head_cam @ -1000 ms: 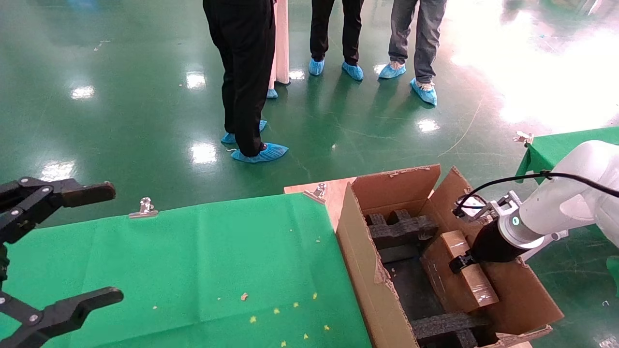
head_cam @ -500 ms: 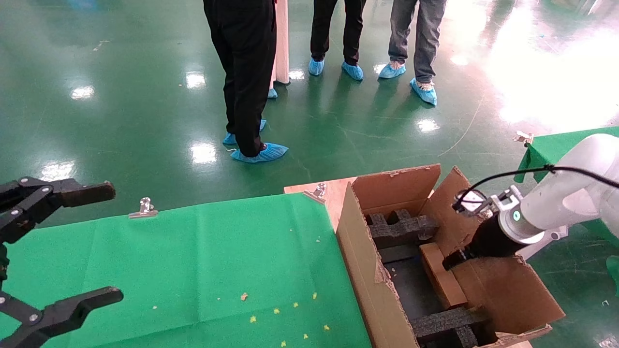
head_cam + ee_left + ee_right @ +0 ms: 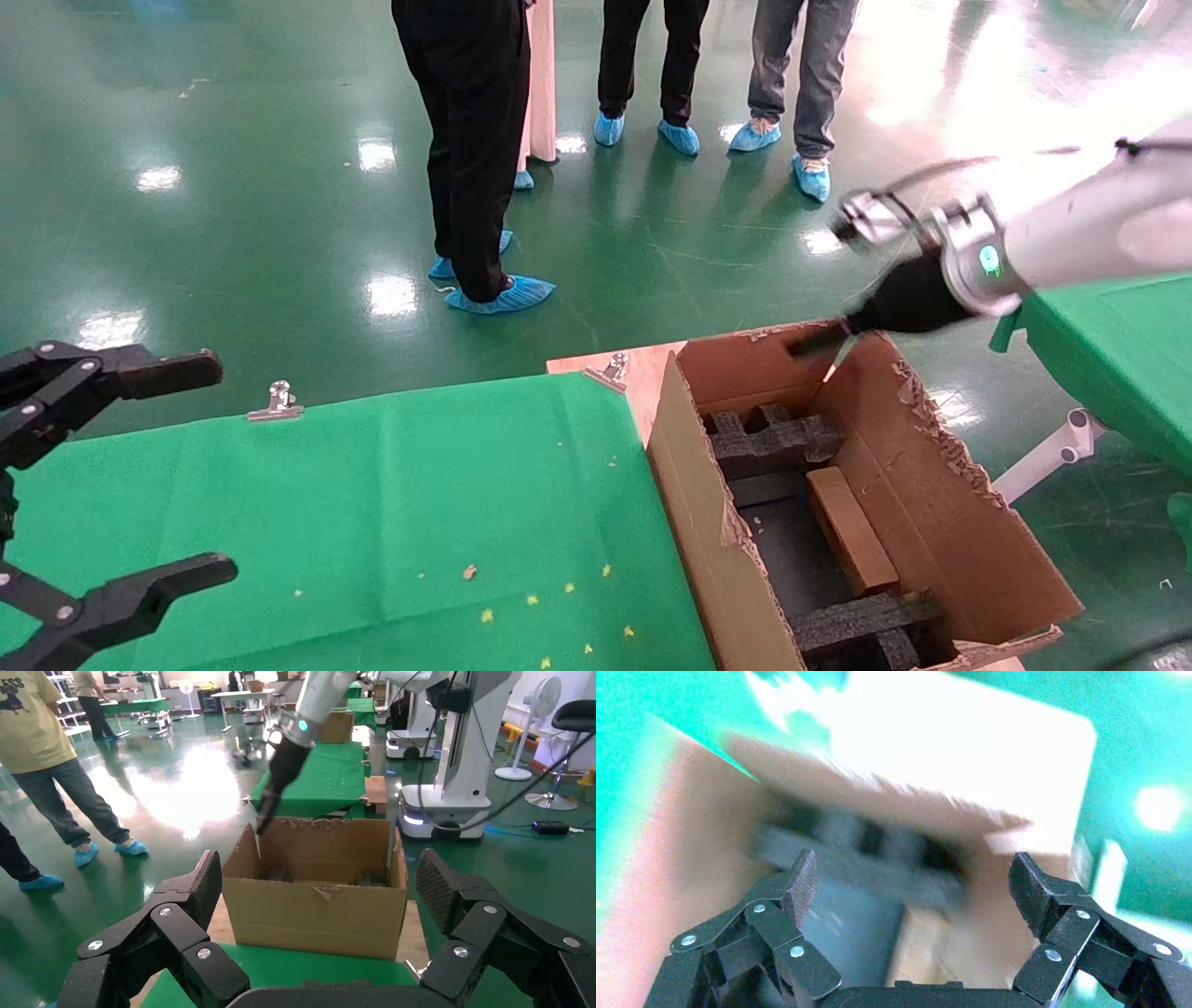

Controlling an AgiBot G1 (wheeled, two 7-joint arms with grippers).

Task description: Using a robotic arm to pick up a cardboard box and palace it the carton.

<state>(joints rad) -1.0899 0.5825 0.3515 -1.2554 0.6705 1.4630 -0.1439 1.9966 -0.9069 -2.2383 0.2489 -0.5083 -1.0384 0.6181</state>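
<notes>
I had the right gripper (image 3: 909,881) spread wide and empty above the carton (image 3: 941,494), near its far flap. The cardboard box (image 3: 849,543) lay on edge inside, between the black foam blocks (image 3: 773,443). My worry was the raised fingers catching that ragged flap and dragging the carton along. The left gripper (image 3: 320,913) hung wide and idle over the green cloth (image 3: 372,503).

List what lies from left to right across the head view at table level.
Left pincer → green cloth → carton → cardboard box inside it → carton's right wall.
</notes>
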